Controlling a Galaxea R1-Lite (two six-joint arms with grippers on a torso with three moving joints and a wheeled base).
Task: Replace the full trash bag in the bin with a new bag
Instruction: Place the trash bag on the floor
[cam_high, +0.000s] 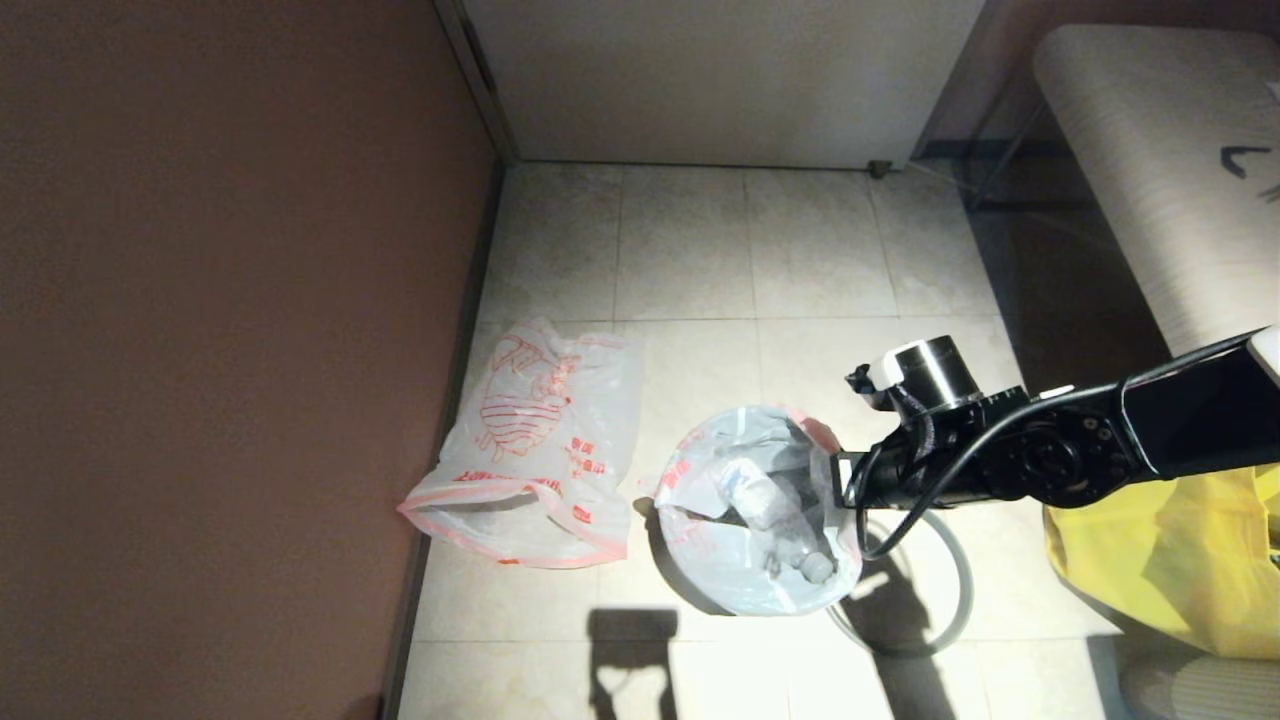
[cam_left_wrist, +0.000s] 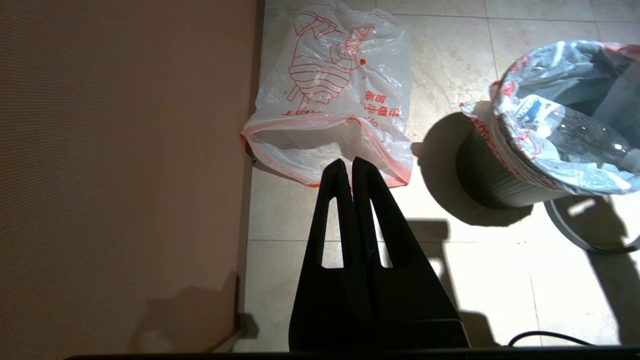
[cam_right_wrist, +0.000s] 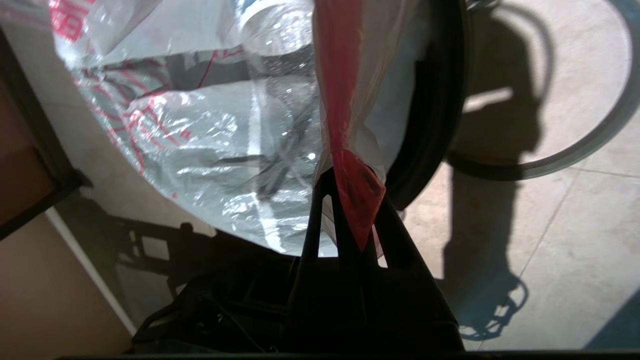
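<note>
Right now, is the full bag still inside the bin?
Still in: the full trash bag sits draped over the bin, bottles inside, its pink tip pinched by the right gripper.

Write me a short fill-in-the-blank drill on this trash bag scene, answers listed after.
1. The right end effector is shut on the full trash bag's ____ tip.
2. The grey hoop lies on the ____ beside the bin.
3. The new bag lies flat next to the ____ wall.
4. The left end effector is ____.

Answers: red; floor; brown; shut

Tiled floor (cam_high: 700, 250); new bag (cam_high: 535, 440); bin (cam_left_wrist: 487, 175); hoop (cam_high: 955, 590).
</note>
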